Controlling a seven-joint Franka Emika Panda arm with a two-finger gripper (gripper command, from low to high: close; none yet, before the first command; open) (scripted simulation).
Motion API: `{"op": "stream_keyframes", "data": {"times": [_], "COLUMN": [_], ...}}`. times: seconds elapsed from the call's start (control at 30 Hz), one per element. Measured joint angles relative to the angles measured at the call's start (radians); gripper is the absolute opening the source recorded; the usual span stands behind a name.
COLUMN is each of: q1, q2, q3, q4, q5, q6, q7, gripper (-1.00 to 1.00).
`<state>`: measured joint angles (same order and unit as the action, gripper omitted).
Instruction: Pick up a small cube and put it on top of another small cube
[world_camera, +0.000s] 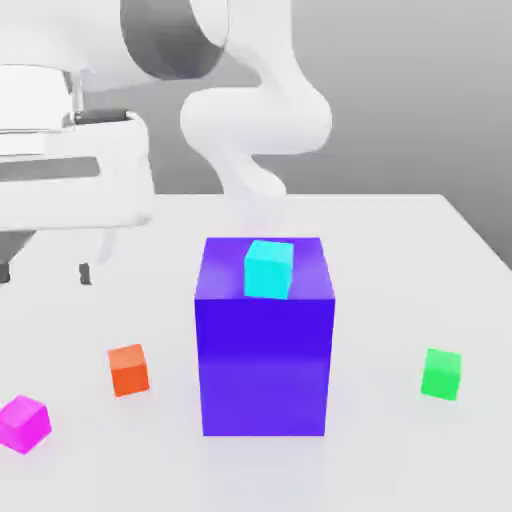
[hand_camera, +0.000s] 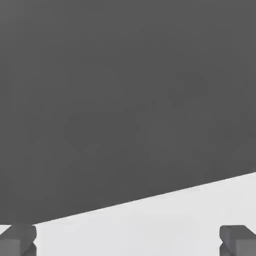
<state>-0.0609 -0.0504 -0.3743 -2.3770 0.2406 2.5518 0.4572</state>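
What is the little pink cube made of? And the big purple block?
The pink cube looks like smooth, matte plastic: one flat colour, no grain. The big purple block looks like matte plastic too, since the cyan cube on it shows no reflection. It's a computer-drawn scene, so that's a guess.

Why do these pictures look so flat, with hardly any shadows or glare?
In the exterior view the light is soft and even: the white table shows only a faint shadow at the base of the blue-purple block, and the magenta cube and cyan cube carry no highlights; the near white arm looks slightly soft. In the hand view, plain dark grey backdrop meets bright table, without glare.
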Motion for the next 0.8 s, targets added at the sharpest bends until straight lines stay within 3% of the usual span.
{"op": "stream_keyframes", "data": {"times": [0.33, 0.47, 0.5, 0.7, 0.8], "q1": [-0.148, -0.232, -0.253, -0.263, -0.223], "q2": [0.350, 0.495, 0.525, 0.539, 0.474], "q3": [-0.048, 0.042, 0.067, 0.079, 0.027], "q4": [-0.037, -0.007, 0.000, 0.004, -0.014], "q5": [0.071, 0.166, 0.188, 0.198, 0.146], "q6": [0.133, 0.231, 0.253, 0.263, 0.216], "q7": [-0.131, -0.209, -0.226, -0.233, -0.195], "gripper": [0.00, 0.00, -1.00, -1.00, -1.00]}}
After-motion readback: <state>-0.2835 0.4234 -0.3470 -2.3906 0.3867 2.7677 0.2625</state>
